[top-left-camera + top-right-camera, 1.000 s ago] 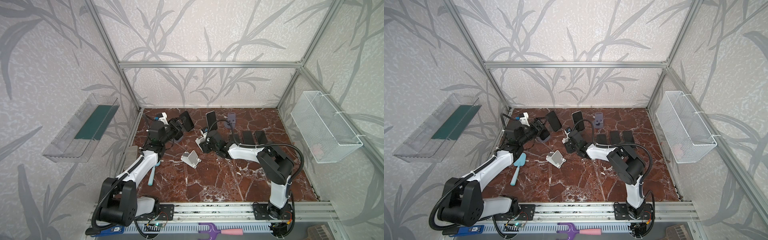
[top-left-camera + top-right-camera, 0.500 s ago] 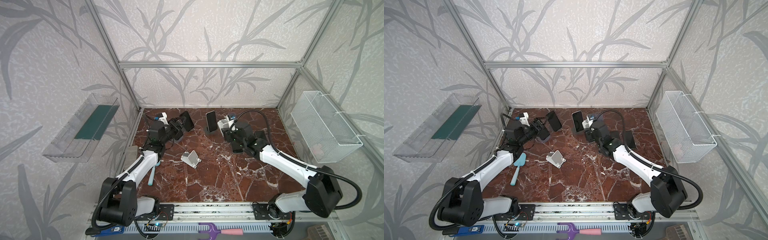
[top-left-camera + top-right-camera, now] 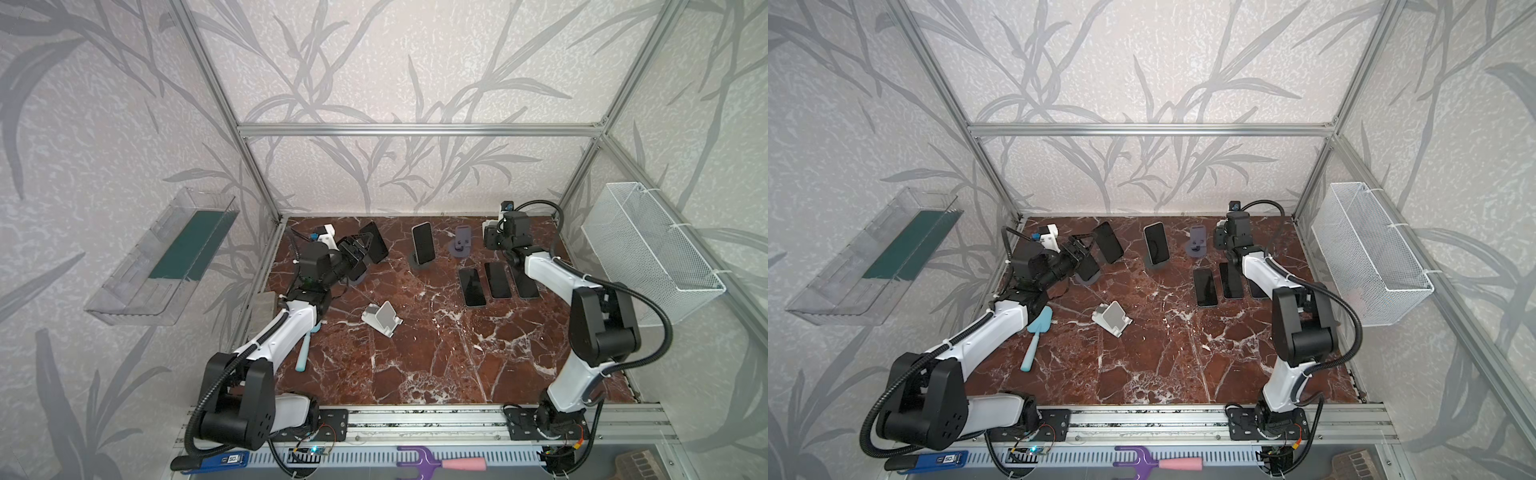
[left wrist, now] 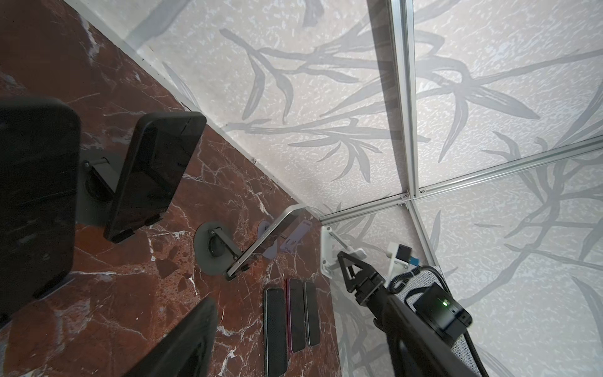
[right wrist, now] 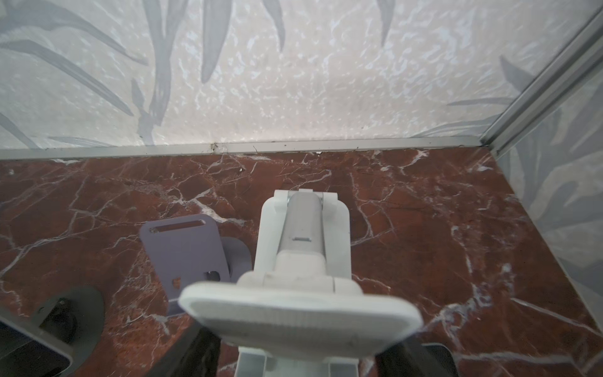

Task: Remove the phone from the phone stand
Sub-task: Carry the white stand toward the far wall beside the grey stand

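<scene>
Three phones stand on stands along the back. A silver phone [image 3: 423,245] leans on a grey phone stand [image 3: 419,266] at mid-back. A black phone [image 3: 375,247] and a nearer black phone [image 4: 36,196] rest on dark stands at the back left. My left gripper [image 3: 360,250] hovers beside those two with its jaws apart; both fingers show, with nothing between the jaws. At the back right, my right gripper [image 5: 301,359] is shut on a white phone stand [image 5: 300,306] that carries no phone.
An empty purple stand [image 3: 461,241] stands left of the right gripper. Three phones [image 3: 471,286] lie flat side by side. Another white stand [image 3: 382,318] sits mid-table, a teal scoop [image 3: 1036,336] by the left arm. A wire basket [image 3: 648,249] hangs on the right wall.
The right arm swung from the middle of the table to the back right corner, carrying the white stand. The left arm stayed in place, its jaws still apart.
</scene>
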